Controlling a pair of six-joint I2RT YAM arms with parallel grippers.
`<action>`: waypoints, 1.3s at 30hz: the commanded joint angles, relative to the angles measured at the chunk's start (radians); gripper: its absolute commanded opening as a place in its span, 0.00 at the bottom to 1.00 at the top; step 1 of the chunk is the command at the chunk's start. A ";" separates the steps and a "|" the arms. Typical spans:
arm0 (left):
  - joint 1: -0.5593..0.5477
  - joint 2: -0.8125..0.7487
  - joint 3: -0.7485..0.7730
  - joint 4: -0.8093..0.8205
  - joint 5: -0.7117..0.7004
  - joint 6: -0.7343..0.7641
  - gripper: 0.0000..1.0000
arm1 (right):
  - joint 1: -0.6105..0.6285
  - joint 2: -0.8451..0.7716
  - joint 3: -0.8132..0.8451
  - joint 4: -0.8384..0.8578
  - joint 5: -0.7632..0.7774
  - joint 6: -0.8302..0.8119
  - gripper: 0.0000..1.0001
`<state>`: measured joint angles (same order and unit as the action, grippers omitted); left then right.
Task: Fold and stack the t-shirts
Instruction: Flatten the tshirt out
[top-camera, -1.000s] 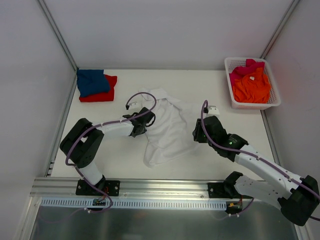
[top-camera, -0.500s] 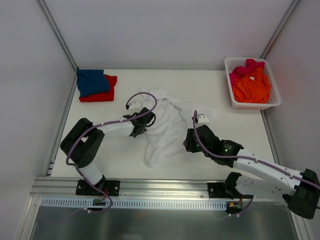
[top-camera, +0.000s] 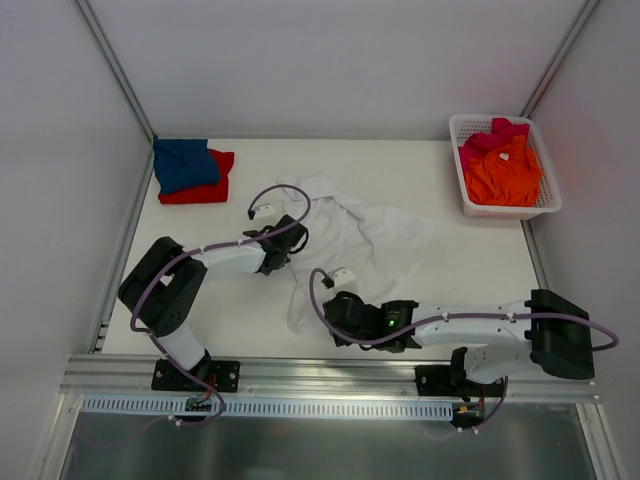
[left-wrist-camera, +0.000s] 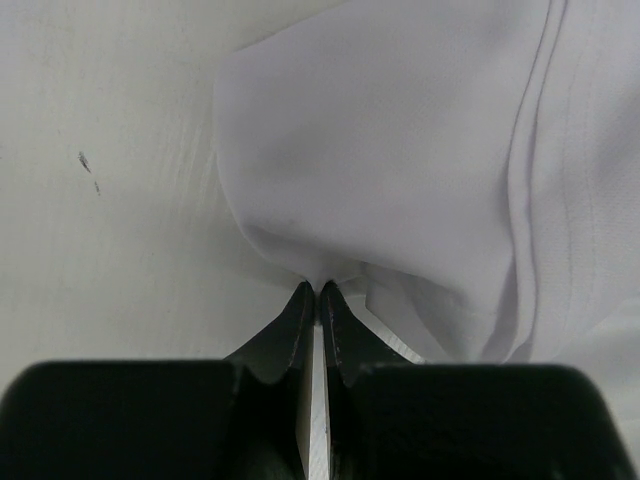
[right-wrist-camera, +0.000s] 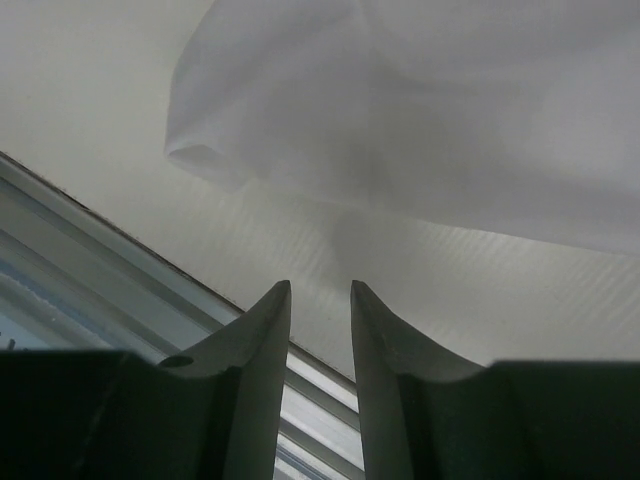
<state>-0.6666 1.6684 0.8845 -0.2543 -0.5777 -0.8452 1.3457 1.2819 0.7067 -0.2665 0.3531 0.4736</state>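
A large white t-shirt (top-camera: 355, 240) lies rumpled and unfolded at the middle of the table (top-camera: 470, 260), between the two arms. The left claw (top-camera: 288, 242) sits at the shirt's left edge; the left wrist camera shows its jaws pressed together on a small pinch of the white cloth (left-wrist-camera: 400, 150), which bunches into folds just past the fingertips, with bare table (left-wrist-camera: 100, 200) to one side. The right arm stretches low along the near side of the table, its claw (top-camera: 333, 312) just beside the shirt's near hem. From the right wrist camera, that claw (right-wrist-camera: 320, 300) has its fingers (right-wrist-camera: 262, 330) slightly parted with nothing between them, poised over the table surface (right-wrist-camera: 100, 80). A rounded corner of the white shirt (right-wrist-camera: 420, 110) lies just ahead of the fingers, and the aluminium rail (right-wrist-camera: 90, 240) at the table's near edge runs beside them.

In the far left corner, a blue t-shirt (top-camera: 183, 163) lies folded on top of a folded red t-shirt (top-camera: 208, 190), the red showing at the right and near sides. In the far right corner stands a white plastic lattice basket (top-camera: 505, 211). It holds an orange t-shirt (top-camera: 503, 178) in a loose heap, with a pink t-shirt (top-camera: 488, 137) at the far side, partly under the orange one.
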 joint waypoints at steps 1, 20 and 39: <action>0.010 -0.002 -0.027 -0.060 0.006 0.015 0.00 | 0.059 0.085 0.108 0.029 0.084 0.028 0.34; 0.010 0.007 -0.021 -0.060 0.010 0.018 0.00 | 0.158 0.247 0.258 0.036 0.101 0.005 0.36; 0.010 -0.038 -0.038 -0.059 0.012 0.024 0.00 | 0.230 0.270 0.247 0.101 0.112 0.002 0.40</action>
<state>-0.6659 1.6524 0.8688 -0.2584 -0.5781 -0.8303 1.5810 1.5955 0.9485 -0.1921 0.4374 0.4885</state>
